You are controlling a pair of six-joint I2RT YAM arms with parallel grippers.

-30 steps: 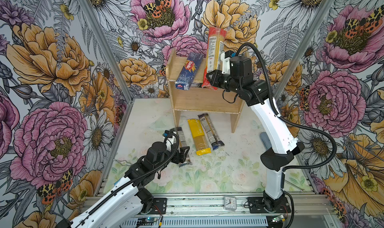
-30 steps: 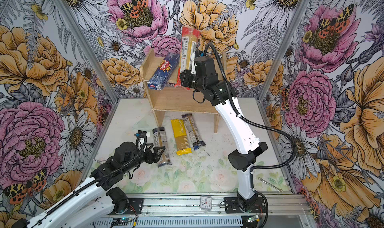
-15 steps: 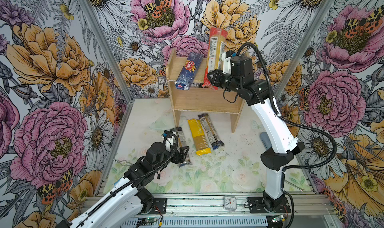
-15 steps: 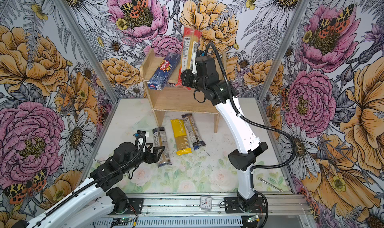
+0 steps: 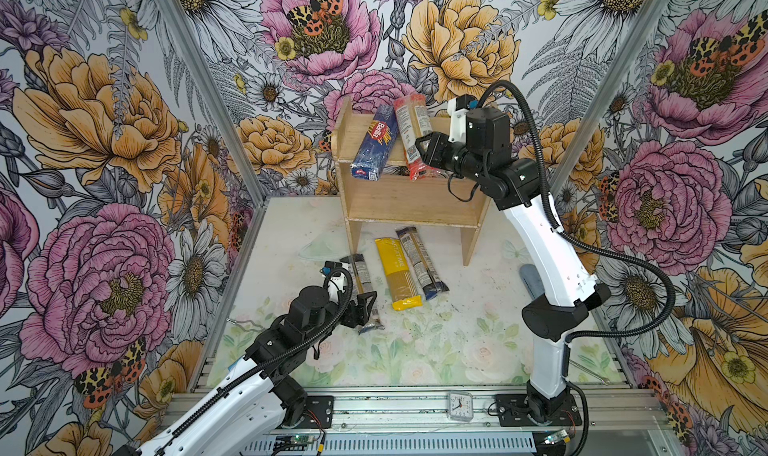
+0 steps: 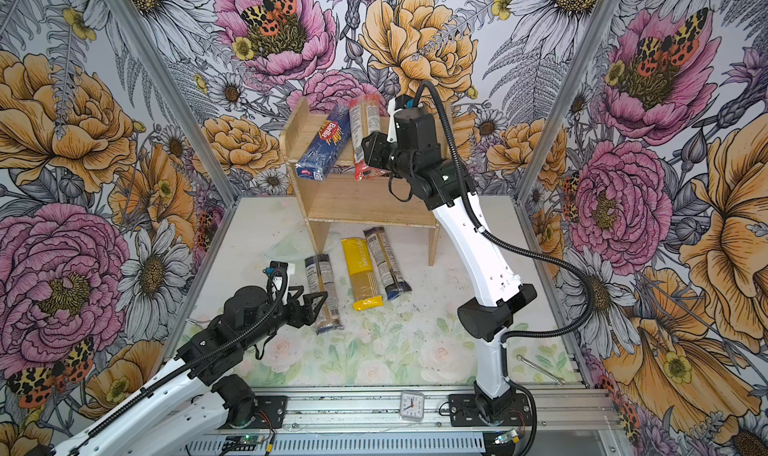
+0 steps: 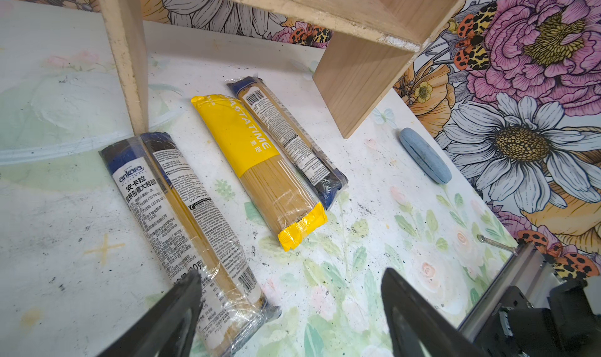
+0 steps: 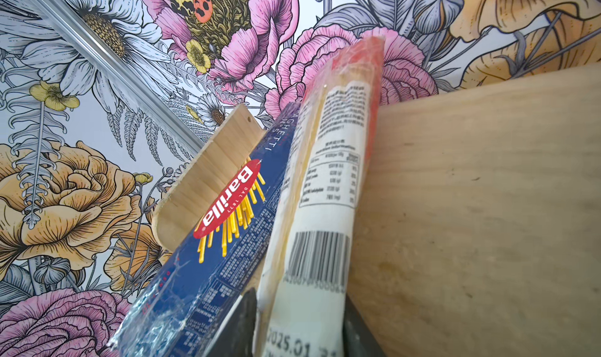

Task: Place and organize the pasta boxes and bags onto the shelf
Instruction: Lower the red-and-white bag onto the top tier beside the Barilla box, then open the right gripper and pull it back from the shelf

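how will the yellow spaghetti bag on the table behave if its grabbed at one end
The yellow bag probably stays fairly stiff lengthwise: straight strands show through its clear half. Its glossy film looks slippery, so a pinch may slide. Lying flat on the table, it would likely skid rather than roll when pushed.

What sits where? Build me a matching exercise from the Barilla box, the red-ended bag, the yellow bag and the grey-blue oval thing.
Things:
1. dark blue cardboard Barilla box
2. red-ended clear plastic spaghetti bag
3. yellow plastic spaghetti bag
4. grey-blue oval object

Places:
A. flat on the table, against a dark-ended bag
B. between the fingers of the right end effector
C. alone on the table by the side wall
D. tilted on the light-wood shelf, top tier, ungripped

Pairs: 1-D, 2-B, 3-A, 4-C.
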